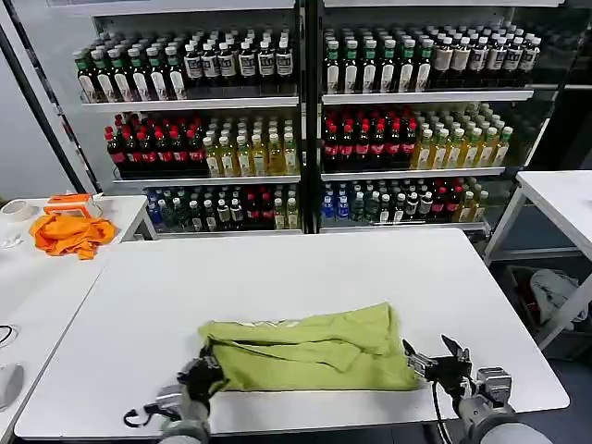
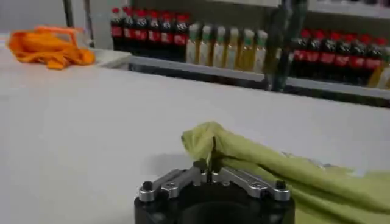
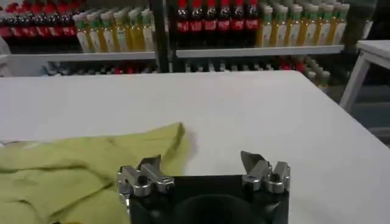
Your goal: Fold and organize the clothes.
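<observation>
The clothes are one light yellow-green T-shirt (image 1: pixel 310 350), lying folded into a rough band near the front edge of the white table (image 1: pixel 277 277). My left gripper (image 1: pixel 205 370) is at the shirt's left end. In the left wrist view this gripper (image 2: pixel 211 167) is shut, pinching a raised corner of the shirt (image 2: pixel 292 176). My right gripper (image 1: pixel 435 356) sits just past the shirt's right end. In the right wrist view it (image 3: pixel 200 163) is open, with nothing between its fingers and the shirt (image 3: pixel 79 164) lying beside one of them.
A bright orange cloth (image 1: pixel 69 231) lies on a side table at the left, by a tape roll (image 1: pixel 17 210). Shelves of bottles (image 1: pixel 305 120) stand behind the table. Another white table (image 1: pixel 564 199) is at the right. The far half of the work table is bare.
</observation>
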